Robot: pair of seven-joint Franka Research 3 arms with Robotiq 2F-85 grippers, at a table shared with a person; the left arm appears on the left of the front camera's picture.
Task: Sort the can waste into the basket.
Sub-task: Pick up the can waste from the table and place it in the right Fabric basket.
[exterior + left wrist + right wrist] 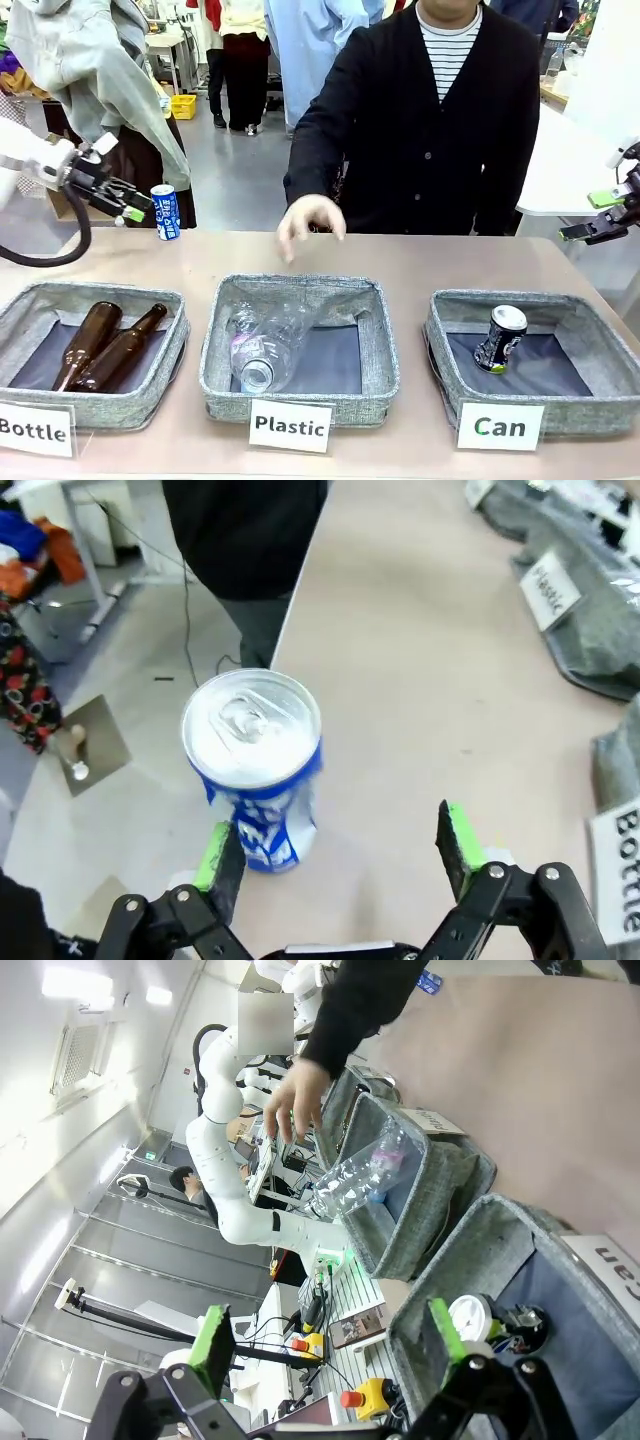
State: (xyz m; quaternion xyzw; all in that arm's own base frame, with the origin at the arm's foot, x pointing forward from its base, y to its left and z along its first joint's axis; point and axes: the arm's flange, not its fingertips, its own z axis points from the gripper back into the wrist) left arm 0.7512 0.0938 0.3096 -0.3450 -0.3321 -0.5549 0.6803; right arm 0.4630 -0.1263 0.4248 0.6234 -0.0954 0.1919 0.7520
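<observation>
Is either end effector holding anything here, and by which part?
Nothing is held. The left end effector stands open beside the blue and white can; the right end effector is open, off the table's right edge.

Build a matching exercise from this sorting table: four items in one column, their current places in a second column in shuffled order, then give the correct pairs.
Items
1. blue and white metal drink can
2. black metal drink can with silver top
3. two brown glass bottles
4. clear crumpled plastic bottle

Places
A. in the grey woven basket signed "Plastic"
B. standing on the table near the far edge, by the left end effector
C. in the grey woven basket signed "Can"
D. in the grey woven basket signed "Bottle"

Pairs: 1-B, 2-C, 3-D, 4-A
</observation>
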